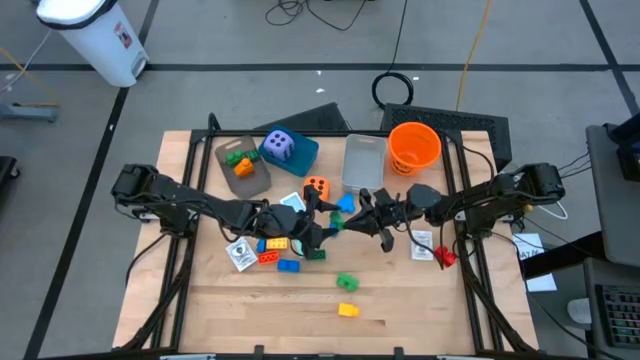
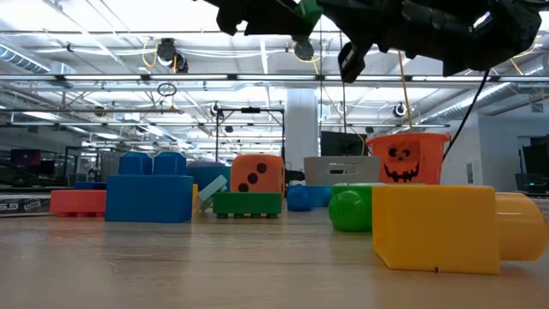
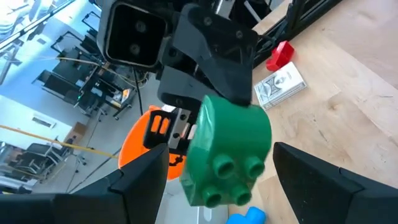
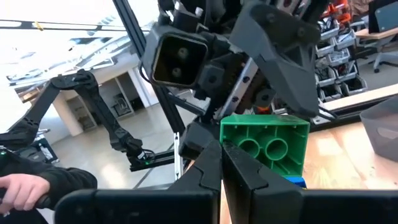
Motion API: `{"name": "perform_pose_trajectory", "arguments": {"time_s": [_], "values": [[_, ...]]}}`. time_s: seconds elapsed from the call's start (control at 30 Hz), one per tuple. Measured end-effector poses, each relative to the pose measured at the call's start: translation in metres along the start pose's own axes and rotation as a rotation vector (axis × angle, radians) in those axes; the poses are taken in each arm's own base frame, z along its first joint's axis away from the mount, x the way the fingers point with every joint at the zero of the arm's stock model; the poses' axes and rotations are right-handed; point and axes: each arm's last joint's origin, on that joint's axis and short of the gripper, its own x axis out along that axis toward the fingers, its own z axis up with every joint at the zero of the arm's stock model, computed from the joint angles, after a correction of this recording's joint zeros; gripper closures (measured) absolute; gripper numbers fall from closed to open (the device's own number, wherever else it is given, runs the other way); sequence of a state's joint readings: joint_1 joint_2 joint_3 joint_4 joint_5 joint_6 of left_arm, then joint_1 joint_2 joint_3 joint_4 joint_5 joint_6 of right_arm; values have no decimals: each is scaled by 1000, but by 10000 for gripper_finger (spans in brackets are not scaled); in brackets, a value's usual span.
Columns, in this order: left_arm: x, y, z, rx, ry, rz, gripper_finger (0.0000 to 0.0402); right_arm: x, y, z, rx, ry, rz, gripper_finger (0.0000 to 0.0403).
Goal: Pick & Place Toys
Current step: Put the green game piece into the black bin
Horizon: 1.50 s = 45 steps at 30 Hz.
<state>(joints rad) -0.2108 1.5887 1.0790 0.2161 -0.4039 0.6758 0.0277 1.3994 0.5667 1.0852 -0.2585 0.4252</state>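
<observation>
Green brick [image 3: 227, 152] held aloft between both grippers.
</observation>
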Motion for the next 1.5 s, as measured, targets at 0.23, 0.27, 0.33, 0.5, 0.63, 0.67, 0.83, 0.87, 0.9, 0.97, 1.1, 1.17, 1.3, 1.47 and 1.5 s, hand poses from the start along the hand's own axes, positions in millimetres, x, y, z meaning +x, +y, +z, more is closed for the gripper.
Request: {"name": "perform_pose_trajectory", "arguments": {"time_s": [0.23,0.27,0.33,0.5,0.63,0.67,0.83,0.87,0.9,0.97,1.1,1.17,1.3,1.47,1.5], "values": [[2,-1,-3,10,41,30,118,0,1,3,-12,-29,13,403],[2,-1,-3,9,41,32,126,0,1,3,-14,-28,12,403],[2,-1,-2,2,36,35,145,0,1,3,-15,-27,11,403],[2,1,0,9,18,47,195,0,1,3,-24,-29,13,403],[2,0,0,22,18,45,220,0,1,3,-23,-29,14,403],[2,0,0,21,18,45,222,0,1,3,-23,-30,15,403],[2,0,0,24,16,44,223,0,1,3,-23,-29,14,403],[2,0,0,24,16,44,222,0,1,3,-24,-29,14,403],[2,0,0,25,16,44,222,0,1,3,-24,-27,13,403],[2,0,0,25,16,44,223,0,1,3,-24,-26,13,403],[2,0,0,24,16,43,237,0,1,3,-25,-26,13,403],[2,0,0,22,16,43,241,0,1,3,-25,-26,12,403],[2,0,0,15,17,44,237,0,1,3,-33,-26,12,400],[2,0,0,8,20,47,242,0,1,3,-36,-22,12,380],[2,0,0,7,20,47,243,0,1,2,-35,-20,11,374]]}}
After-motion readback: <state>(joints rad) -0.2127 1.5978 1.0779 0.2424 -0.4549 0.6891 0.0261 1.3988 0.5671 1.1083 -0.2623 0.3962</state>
